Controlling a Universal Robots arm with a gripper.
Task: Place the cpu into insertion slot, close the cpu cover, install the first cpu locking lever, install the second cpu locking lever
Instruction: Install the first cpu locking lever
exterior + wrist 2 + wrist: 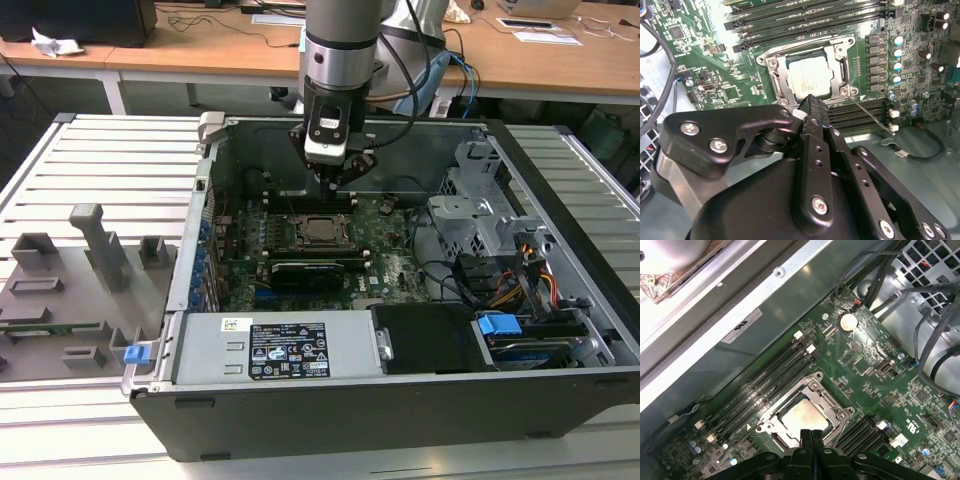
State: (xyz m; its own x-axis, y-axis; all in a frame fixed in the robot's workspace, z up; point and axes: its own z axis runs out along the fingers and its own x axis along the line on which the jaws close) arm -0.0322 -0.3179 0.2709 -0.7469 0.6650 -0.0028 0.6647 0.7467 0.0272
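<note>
Cpu lies flat, seated on the motherboard, with the cpu cover down around it. You see the claw with fingers pressed together and empty, its tip just beside the cover's edge. One thin lever angles out nearby.

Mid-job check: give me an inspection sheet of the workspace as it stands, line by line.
Surface: slatted metal table carrying the open computer case.
Job's things: cpu seated on the board; cpu cover lying flat around it.
Clutter: grey plastic holders on the table at the exterior view's left.
Hand: hand shut, nothing seen between its fingers, poised close above the cpu's edge.
Cables: loose bundle beside the drive cage, at the exterior view's right.
Surroundings: wooden desks behind the table.
</note>
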